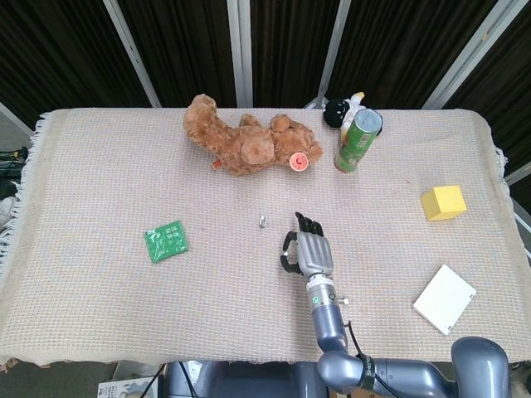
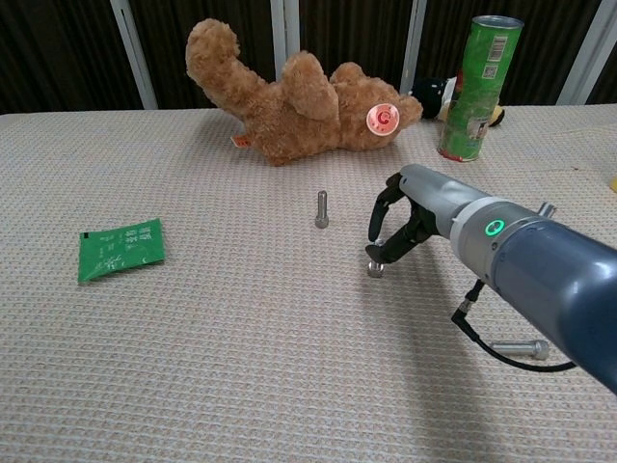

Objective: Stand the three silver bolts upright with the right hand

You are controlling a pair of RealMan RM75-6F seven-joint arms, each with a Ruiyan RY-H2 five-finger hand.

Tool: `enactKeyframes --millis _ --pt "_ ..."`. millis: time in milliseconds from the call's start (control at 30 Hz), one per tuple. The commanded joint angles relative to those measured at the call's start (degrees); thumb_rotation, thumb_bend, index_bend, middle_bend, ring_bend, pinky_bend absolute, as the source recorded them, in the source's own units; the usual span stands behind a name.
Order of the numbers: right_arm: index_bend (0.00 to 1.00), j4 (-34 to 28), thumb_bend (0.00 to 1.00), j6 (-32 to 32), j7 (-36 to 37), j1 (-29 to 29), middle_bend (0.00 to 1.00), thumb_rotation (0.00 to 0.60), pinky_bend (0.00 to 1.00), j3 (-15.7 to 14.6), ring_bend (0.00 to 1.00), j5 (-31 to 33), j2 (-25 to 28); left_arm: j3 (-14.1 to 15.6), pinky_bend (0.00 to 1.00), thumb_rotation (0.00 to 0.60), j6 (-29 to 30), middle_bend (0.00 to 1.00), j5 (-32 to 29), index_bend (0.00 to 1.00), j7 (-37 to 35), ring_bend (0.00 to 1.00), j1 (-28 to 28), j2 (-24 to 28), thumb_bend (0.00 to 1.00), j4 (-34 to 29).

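One silver bolt (image 2: 322, 208) stands upright on the woven cloth, also seen as a small bolt (image 1: 262, 220) left of my right hand (image 1: 309, 250). In the chest view my right hand (image 2: 413, 220) reaches down with curled fingers, and its fingertips (image 2: 387, 252) pinch the top of a second bolt (image 2: 375, 269), which stands on its head on the cloth. The head view shows that bolt's tip between the thumb and finger. A third bolt (image 2: 522, 348) lies on its side near my right forearm, visible beside the wrist as a lying bolt (image 1: 343, 300). My left hand shows in neither view.
A brown teddy bear (image 1: 247, 146) lies at the back centre. A green can (image 1: 357, 141) stands beside a black-and-white plush toy (image 1: 338, 110). A yellow block (image 1: 443, 203) and a white box (image 1: 445, 298) sit to the right. A green packet (image 1: 166, 241) lies to the left.
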Motion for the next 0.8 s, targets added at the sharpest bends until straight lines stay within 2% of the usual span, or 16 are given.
enactKeyframes --millis 33,367,500,600,800 --pt "0.55 -0.3 0.37 -0.3 0.3 0.0 0.00 0.600 0.04 0.1 0.01 0.6 0.2 0.0 0.09 0.600 0.0 0.02 0.0 0.08 0.1 0.00 0.0 0.0 0.07 0.0" --pt "0.51 -1.3 0.37 -0.5 0.9 0.3 0.00 0.600 0.04 -0.4 0.01 0.9 1.2 0.0 0.09 0.600 -0.1 0.02 -0.2 0.08 0.1 0.00 0.0 0.0 0.07 -0.1" --pt "0.39 -2.5 0.37 -0.6 0.7 0.3 0.00 0.600 0.04 -0.7 0.01 1.0 1.9 0.0 0.09 0.600 -0.1 0.02 -0.1 0.08 0.2 0.00 0.0 0.0 0.07 -0.1" --pt "0.35 -4.1 0.37 -0.2 -0.4 0.3 0.00 0.600 0.04 -0.9 0.00 1.7 3.3 0.0 0.09 0.600 0.1 0.02 -0.2 0.08 0.2 0.00 0.1 0.0 0.07 -0.1" --pt "0.35 -9.6 0.37 2.4 -0.8 -1.5 0.00 0.600 0.04 -2.3 0.00 0.2 7.8 -0.1 0.09 0.600 -0.1 0.01 -0.2 0.08 0.3 0.00 -0.1 0.0 0.07 -0.1"
